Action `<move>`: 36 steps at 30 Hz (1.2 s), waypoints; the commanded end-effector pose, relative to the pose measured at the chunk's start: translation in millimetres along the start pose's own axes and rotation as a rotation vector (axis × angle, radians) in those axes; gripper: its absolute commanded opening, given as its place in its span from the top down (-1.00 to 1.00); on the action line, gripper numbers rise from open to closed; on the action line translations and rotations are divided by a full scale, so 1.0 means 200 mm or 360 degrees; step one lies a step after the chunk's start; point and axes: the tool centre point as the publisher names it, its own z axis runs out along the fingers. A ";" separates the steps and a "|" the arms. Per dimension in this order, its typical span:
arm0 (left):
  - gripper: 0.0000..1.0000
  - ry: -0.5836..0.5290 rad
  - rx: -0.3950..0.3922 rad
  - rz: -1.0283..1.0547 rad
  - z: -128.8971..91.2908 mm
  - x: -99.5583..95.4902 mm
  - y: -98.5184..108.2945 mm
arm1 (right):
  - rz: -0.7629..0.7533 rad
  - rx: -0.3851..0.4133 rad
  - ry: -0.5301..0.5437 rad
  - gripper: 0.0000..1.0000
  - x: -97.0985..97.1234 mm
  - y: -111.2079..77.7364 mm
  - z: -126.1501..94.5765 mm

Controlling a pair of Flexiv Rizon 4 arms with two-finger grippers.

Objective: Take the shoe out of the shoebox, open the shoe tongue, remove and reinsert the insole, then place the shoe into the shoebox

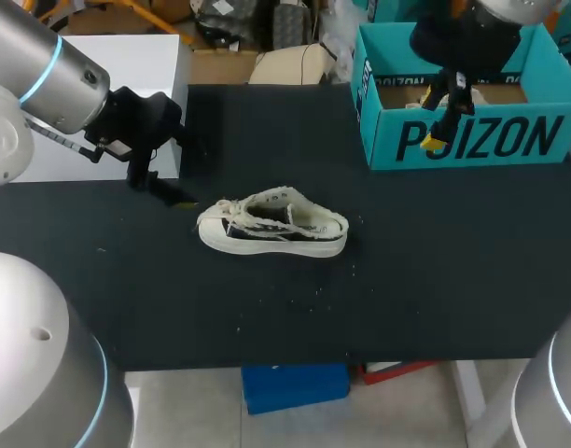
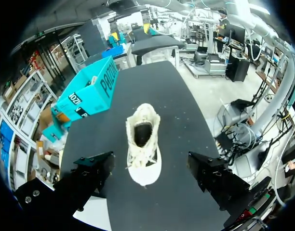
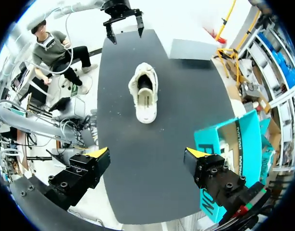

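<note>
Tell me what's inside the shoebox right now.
Only brown floor and some crumpled white paper show inside the shoebox; the shoe lies outside on the table. My right arm hangs over the box's middle, so what lies under it is hidden.

Large black block lettering runs along the long side wall of the teal cardboard shoebox (image 1: 509, 140). The right arm's fingers (image 1: 433, 143) hang in front of its second letter. On the left arm's side, the end wall carries a smaller black label with white letters.
</note>
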 end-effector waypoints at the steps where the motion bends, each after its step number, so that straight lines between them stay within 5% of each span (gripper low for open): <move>1: -1.00 -0.0007 0.0003 0.0004 0.01 0.00 0.00 | -0.0234 -0.0216 -0.0293 -1.00 0.05 0.05 0.20; 5: -1.00 -0.0007 0.0003 0.0004 0.01 0.00 0.00 | -0.0228 -0.0248 -0.0427 -1.00 0.07 0.11 0.31; 7: -1.00 -0.0007 0.0003 0.0004 0.01 0.00 0.00 | -0.0255 -0.0266 -0.0354 -1.00 0.07 0.14 0.36; 19: -1.00 -0.0007 0.0003 0.0004 0.01 0.00 0.00 | -0.0255 -0.0266 -0.0354 -1.00 0.07 0.14 0.36; 29: -1.00 -0.0007 0.0003 0.0004 0.01 0.00 0.00 | -0.0093 -0.0425 -0.0203 -1.00 0.15 0.13 0.64; 36: -1.00 -0.0007 0.0003 0.0004 0.01 0.00 0.00 | 0.0007 -0.0549 -0.0270 -1.00 0.17 0.19 0.79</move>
